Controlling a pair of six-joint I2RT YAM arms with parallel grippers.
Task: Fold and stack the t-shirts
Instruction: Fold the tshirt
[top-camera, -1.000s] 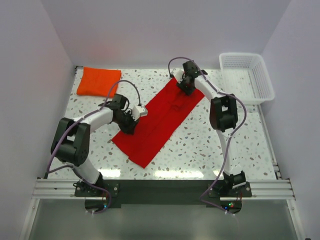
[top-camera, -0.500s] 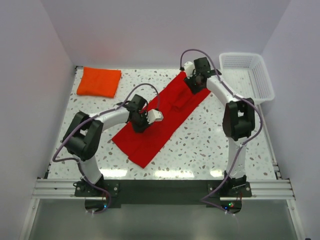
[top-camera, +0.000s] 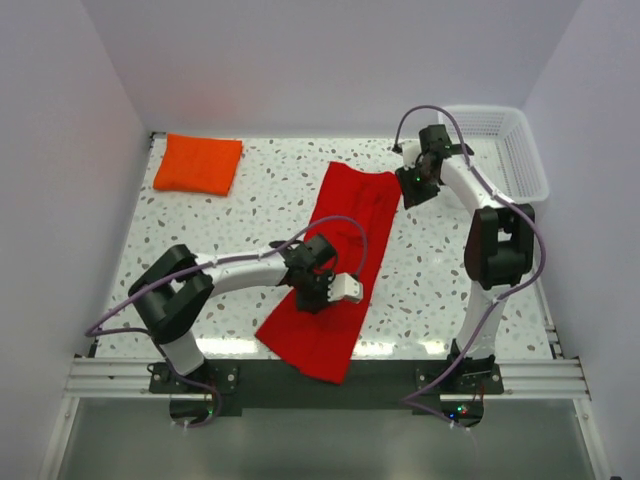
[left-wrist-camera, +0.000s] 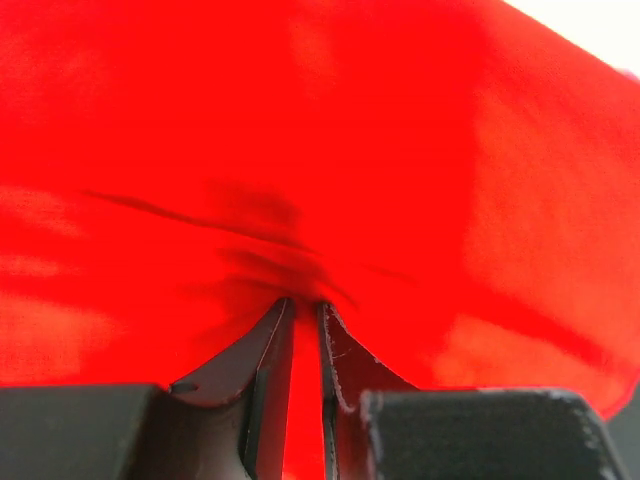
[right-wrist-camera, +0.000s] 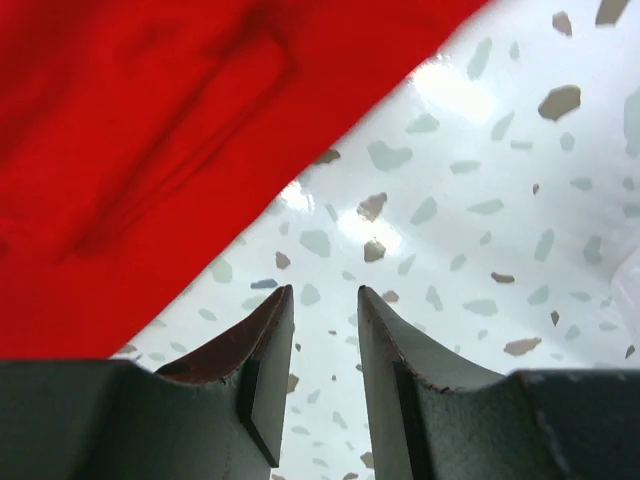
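The red t-shirt (top-camera: 345, 215) lies as a long folded strip down the middle of the table, its near end reaching the front edge. My left gripper (top-camera: 312, 295) sits on its lower half. In the left wrist view it (left-wrist-camera: 303, 305) is shut on a pinch of red t-shirt (left-wrist-camera: 350, 130), and cloth fills the narrow gap. My right gripper (top-camera: 410, 190) hovers just off the strip's far right corner. In the right wrist view it (right-wrist-camera: 325, 290) is open over bare table, with the red t-shirt (right-wrist-camera: 150, 130) to its left. The orange t-shirt (top-camera: 198, 163) lies folded at the far left.
A white lattice basket (top-camera: 520, 150) stands at the far right corner, partly behind the right arm. White walls close the table in on the left, back and right. The arm bases and a metal rail (top-camera: 320, 378) run along the near edge.
The red t-shirt has swung from a diagonal to nearly straight, and its near end has slid toward the front edge. My left gripper moved right and nearer with it. The right gripper moved right, off the cloth.
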